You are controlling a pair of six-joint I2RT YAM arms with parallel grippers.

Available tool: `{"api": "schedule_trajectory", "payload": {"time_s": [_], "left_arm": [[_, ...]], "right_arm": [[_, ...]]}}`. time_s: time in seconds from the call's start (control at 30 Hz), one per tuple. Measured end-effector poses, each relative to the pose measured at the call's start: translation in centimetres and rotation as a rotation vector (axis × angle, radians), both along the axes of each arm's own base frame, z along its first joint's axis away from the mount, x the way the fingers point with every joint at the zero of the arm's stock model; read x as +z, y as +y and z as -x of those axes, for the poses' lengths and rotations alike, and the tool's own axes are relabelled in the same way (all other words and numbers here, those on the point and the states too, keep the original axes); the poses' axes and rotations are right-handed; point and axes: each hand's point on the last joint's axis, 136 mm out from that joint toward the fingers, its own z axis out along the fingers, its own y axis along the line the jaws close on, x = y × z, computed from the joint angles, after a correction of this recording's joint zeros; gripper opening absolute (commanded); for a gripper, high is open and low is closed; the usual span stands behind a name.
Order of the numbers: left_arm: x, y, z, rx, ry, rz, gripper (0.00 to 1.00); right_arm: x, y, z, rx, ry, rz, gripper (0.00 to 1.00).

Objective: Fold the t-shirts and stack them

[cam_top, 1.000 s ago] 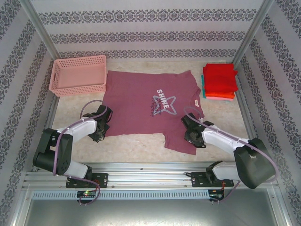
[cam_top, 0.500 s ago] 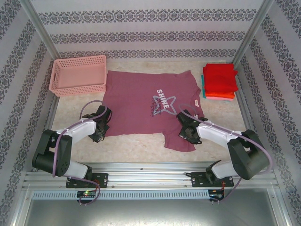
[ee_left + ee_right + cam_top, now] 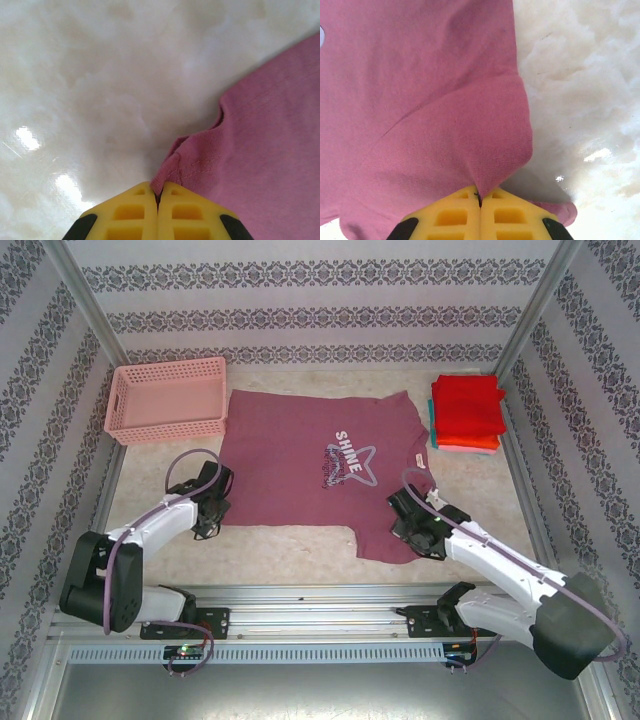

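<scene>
- The left gripper (image 3: 158,194) has its jaws pressed together, pinching a small fold of the shirt (image 3: 260,145) at its edge. A stitched hem runs up into the yellow fingers (image 3: 131,212).
- Only the finger ends show in the left wrist view; the rest is cut off at the bottom of the frame. How much cloth sits between them cannot be told.
- Left of that pinch lies bare, glossy white table (image 3: 90,80) with two glare spots.
- The right gripper (image 3: 480,196) also has its jaws closed together, with the cloth drawn up in a peak into the seam between them. A crease runs off to the left.
- A bit of cloth peeks out at the lower right of the fingers; its shape is unclear.
- A white speck at the left edge of the right wrist view is cut off and too small to read.
- From above, both wrists cover their own fingertips. The left one sits at the shirt's near left corner, the right one on the near sleeve.
- The shirt lies flat mid-table, print up, "SHINE" legible, the lines under it too small to read.
- The stack (image 3: 468,410) sits at the far right, red on top, with only slivers of orange and teal showing beneath.
- The basket (image 3: 122,410) stands at the far left, just beside the shirt.
</scene>
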Motion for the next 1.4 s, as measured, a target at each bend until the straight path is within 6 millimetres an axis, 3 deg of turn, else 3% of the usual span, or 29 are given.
{"api": "schedule_trajectory", "payload": {"time_s": [0.3,0.53,1.0,1.4], "left_arm": [[3.2,-0.3,-3.1,-0.022,-0.092,0.012,0.00],[4.2,-0.3,-5.5,-0.046,-0.105,0.015,0.00],[5.6,0.0,-10.4,-0.099,-0.119,-0.018,0.00],[5.5,0.5,-12.5,-0.139,-0.104,-0.046,0.00]], "right_arm": [[3.1,0.2,-2.1,-0.013,-0.097,0.011,0.00],[5.6,0.1,-4.4,-0.009,-0.167,0.015,0.00],[7.4,-1.1,-8.8,0.014,-0.205,0.047,0.00],[6.0,-0.5,-11.9,0.092,-0.122,0.040,0.00]]}}
